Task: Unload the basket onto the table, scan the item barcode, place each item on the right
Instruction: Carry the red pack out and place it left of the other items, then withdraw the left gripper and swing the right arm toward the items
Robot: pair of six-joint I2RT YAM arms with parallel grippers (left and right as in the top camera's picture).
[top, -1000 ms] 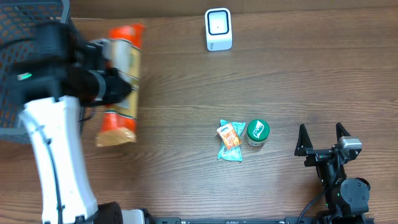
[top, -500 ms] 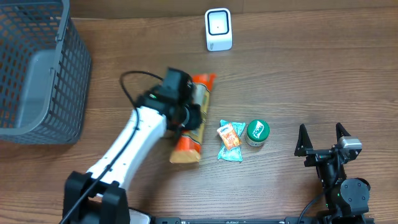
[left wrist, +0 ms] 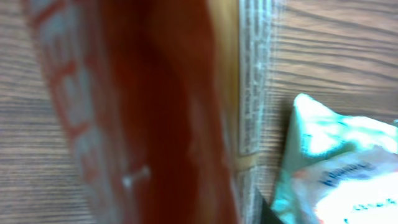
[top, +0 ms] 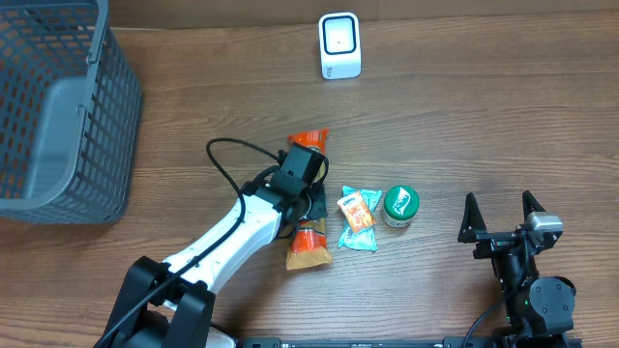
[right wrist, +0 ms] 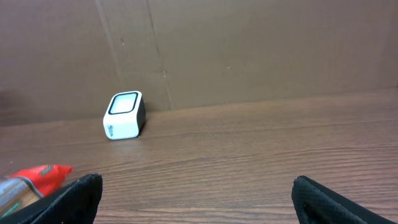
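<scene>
An orange snack bag (top: 308,247) lies lengthwise on the wooden table, just left of a small teal and orange packet (top: 357,218). My left gripper (top: 303,184) sits over the bag's middle. In the left wrist view the bag (left wrist: 155,112) fills the frame, blurred, with the packet (left wrist: 336,168) at the right; only one dark fingertip (left wrist: 260,213) shows, so the jaws' stand is hidden. The white scanner (top: 339,45) stands at the back, window up. My right gripper (top: 503,218) rests open at the front right, holding nothing, with the scanner (right wrist: 124,115) ahead of it.
A green-lidded can (top: 400,205) stands right beside the small packet. A grey mesh basket (top: 58,106) takes up the back left corner. A black cable loops off the left arm (top: 227,155). A cardboard wall (right wrist: 249,50) closes the back of the table.
The left arm carried the orange bag from beside the basket rightward and down onto the table next to the small packet. The right arm has stayed still.
</scene>
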